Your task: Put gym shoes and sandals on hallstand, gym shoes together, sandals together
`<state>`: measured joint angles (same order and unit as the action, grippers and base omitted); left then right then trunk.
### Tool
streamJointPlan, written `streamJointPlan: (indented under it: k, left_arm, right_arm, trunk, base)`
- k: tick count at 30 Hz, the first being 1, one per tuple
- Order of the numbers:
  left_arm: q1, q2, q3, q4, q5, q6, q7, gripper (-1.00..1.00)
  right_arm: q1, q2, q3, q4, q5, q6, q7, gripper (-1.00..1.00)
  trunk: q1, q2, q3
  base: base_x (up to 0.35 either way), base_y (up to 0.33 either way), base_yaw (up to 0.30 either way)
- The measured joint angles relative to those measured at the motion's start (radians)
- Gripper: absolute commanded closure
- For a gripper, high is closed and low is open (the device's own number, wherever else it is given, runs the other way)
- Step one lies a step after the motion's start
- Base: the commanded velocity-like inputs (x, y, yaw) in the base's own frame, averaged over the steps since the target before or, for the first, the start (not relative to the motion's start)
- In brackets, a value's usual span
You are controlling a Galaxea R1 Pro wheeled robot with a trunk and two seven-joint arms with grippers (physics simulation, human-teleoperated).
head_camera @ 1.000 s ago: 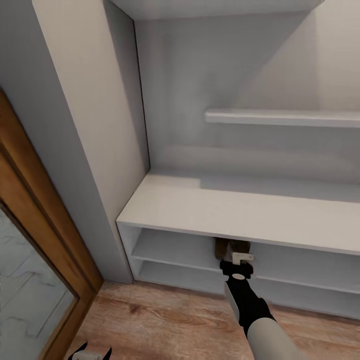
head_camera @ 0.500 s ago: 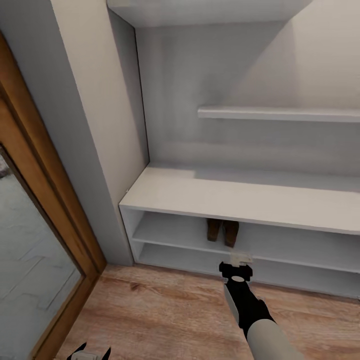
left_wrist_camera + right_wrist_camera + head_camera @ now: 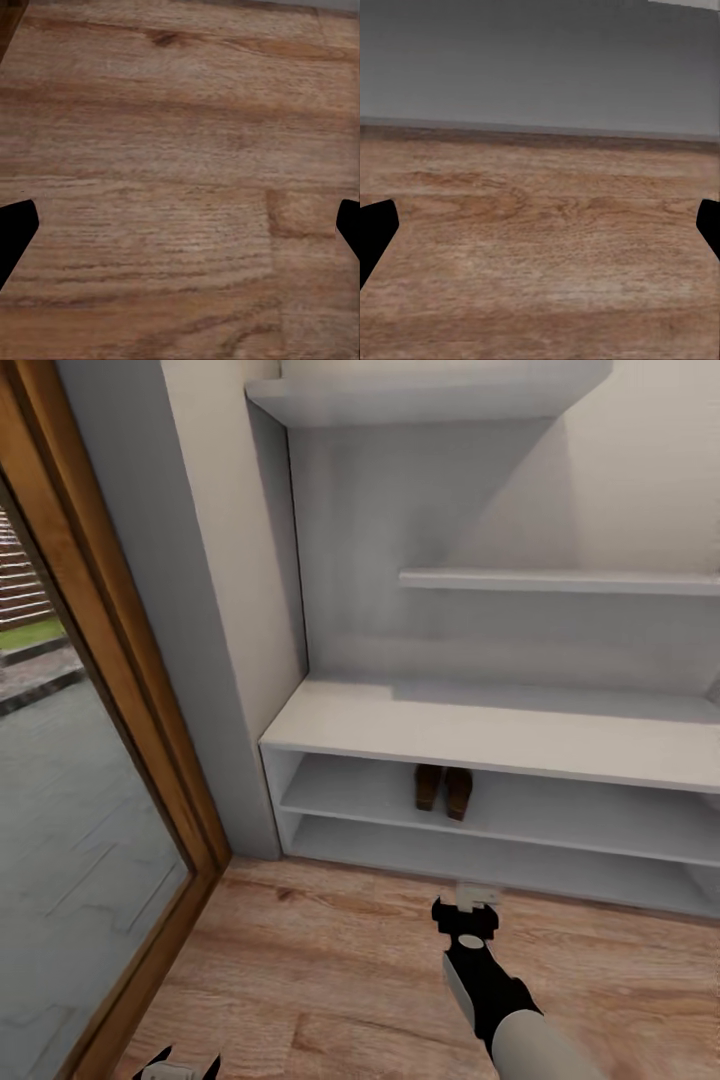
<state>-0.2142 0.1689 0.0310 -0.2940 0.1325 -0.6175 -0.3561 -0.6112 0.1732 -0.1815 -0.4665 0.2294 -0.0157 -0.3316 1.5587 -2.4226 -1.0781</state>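
Looks like a home entryway: light-grey hallstand (image 3: 500, 735) with floating shelves mid-frame, a pair of sandals (image 3: 444, 791) tucked on its shelf, wood plank floor (image 3: 330, 980) below, wood-framed glass door (image 3: 120, 690) along the left edge.

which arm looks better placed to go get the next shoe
Probably right: the right gripper is open, extended over the corridor floor before the hallstand, where both sandals sit. The left gripper hangs low. No gym shoes visible.

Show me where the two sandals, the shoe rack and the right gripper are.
sandals (image 3: 444, 790), head view, on the pair's heels.
shoe rack (image 3: 500, 732), head view, on its flat top.
right gripper (image 3: 476, 897), head view, between its fingertips.
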Motion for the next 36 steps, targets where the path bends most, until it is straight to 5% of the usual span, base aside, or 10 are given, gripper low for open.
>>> streamJointPlan:
  k: [4,11,23,36]
  left_arm:
    - [0.000,0.000,0.001,0.000,0.000,0.000,0.000,-1.00]
    - [0.000,-0.001,0.003,0.000,0.001,0.000,0.001,-1.00]
    - [0.000,-0.001,0.003,0.000,0.000,-0.001,0.037,-1.00]
    - [0.000,0.000,-0.001,0.000,0.001,-0.012,0.085,-1.00]
  right_arm:
    - [0.001,0.000,0.001,0.041,-0.001,-0.041,0.000,-1.00]
    - [0.010,-0.083,0.002,0.186,-0.001,-0.189,0.006,-1.00]
    - [0.036,-0.163,0.002,0.389,0.000,-0.428,0.014,-1.00]
    - [0.080,-0.193,0.003,0.428,-0.002,-0.505,0.013,-1.00]
  trunk:
    - [0.000,0.000,0.000]
    - [0.000,0.000,0.000]
    - [-0.001,0.000,0.000]
    - [-0.001,0.000,0.000]
  base:
    - [-0.310,0.173,0.000]
    - [-0.282,0.212,0.000]
    - [-0.124,0.102,0.000]
    - [-0.006,0.005,0.000]
